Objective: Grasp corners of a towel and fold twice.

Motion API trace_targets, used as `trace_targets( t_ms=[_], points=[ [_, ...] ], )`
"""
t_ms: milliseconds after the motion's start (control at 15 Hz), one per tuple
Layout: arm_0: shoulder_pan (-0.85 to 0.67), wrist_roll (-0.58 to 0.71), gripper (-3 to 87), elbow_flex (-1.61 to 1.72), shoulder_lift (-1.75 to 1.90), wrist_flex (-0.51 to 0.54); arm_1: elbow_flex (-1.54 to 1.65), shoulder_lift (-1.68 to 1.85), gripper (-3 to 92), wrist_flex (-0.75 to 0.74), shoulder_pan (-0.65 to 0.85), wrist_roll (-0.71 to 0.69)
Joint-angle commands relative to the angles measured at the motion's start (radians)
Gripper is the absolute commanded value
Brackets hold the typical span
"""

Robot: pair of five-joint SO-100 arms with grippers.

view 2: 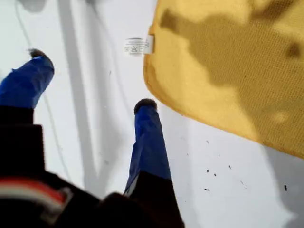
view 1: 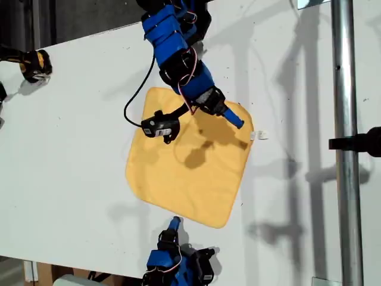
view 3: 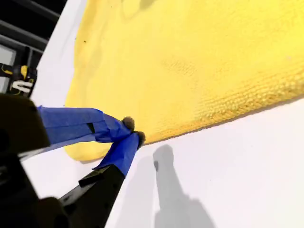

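Exterior view: towel point(view 1: 189, 162) flat on counter point(view 1: 71, 149), unfolded. First hand point(view 2: 90, 80) spread wide beside tagged corner point(view 2: 151, 71), gripping nothing. Second hand point(view 3: 133, 130) closed, empty, at near edge. Step: reaching for corners. Next: descend, pinch cloth.

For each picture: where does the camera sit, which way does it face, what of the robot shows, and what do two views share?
Exterior view: above, looking down on the white table, the soft yellow-orange square towel and both blue arms.
First wrist view: on my first tool, open, facing the towel's corner by the small white tag.
Second wrist view: on my second tool, tips together at the towel's edge.
Shared: exterior and first wrist views both show the tag.
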Motion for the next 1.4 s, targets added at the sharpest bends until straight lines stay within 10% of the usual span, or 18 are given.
trace_targets(
  t_ms=[0,533,1333],
  points=[
    [-0.002,0.002,-1.4,0.000,0.005,-0.023,0.037,0.041,39.5,-0.002,-0.018,0.040],
    [0.000,0.002,-1.4,0.000,0.005,-0.023,0.054,-0.262,39.2,0.026,-0.058,0.307],
    [-0.005,0.005,-1.4,0.000,0.005,-0.023,-0.044,-0.565,34.8,-0.072,-0.051,0.333]
  ],
)
